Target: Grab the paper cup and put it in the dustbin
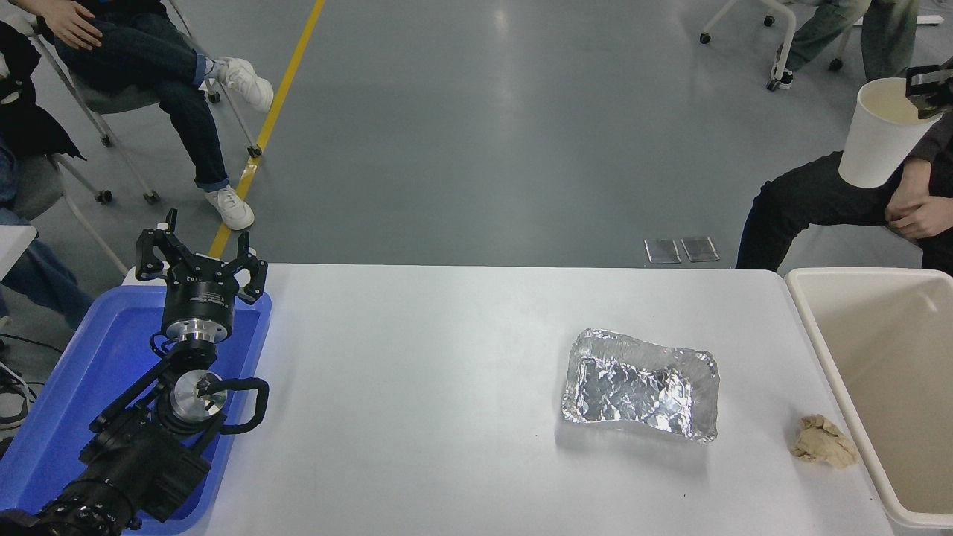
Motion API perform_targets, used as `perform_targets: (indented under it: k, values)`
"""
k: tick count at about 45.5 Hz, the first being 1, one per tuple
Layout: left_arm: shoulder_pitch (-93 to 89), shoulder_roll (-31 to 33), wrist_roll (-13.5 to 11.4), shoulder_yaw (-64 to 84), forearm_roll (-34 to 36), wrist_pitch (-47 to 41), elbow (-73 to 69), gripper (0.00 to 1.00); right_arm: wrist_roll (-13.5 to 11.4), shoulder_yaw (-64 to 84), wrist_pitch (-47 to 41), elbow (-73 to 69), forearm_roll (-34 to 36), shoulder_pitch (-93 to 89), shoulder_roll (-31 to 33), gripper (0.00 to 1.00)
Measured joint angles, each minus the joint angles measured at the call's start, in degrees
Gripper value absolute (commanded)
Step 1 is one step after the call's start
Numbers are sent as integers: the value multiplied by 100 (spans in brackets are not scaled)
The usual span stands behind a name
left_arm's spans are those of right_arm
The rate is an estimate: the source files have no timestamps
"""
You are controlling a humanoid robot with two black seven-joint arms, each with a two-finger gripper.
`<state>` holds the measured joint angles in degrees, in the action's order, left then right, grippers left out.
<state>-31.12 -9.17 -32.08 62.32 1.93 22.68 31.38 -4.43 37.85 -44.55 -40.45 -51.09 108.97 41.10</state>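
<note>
The white paper cup [877,141] hangs high in the air at the upper right, tilted, with my right gripper [923,93] shut on its rim. Only the fingertips of that gripper show at the picture's right edge. The cup is above and beyond the far end of the cream-white dustbin [819,350], which stands at the table's right end. My left gripper [199,257] is parked open over the blue tray at the lower left.
A crinkled silver foil tray [642,385] lies right of the table's middle. A crumpled tan paper wad [823,442] sits beside the dustbin's wall. A blue plastic tray [67,387] is at the left. People sit on chairs beyond the table, one just behind the cup.
</note>
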Motion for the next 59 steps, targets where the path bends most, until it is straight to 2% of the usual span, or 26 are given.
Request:
perform_targets:
  k: [10,22,38,47,59]
  values:
    - [0,-4,0,1,1,0,1,99,-181,67,-29,95,-12,-5,119,0]
    - [1,-3,1,1,-5,0,1,99,-194,14,144,822,19,-673,461,0]
    - [0,4,1,0,-9,0,0,99,-64,-1107,1516,1697,286,-3031,733,0]
    - [0,3,1,0,-8,0,0,99,-45,-1893,2489,2083,674,-4602,415,0]
    - [0,3,1,0,-8,0,0,99,-32,-2339,3504,2618,1588,-6083,-291,0]
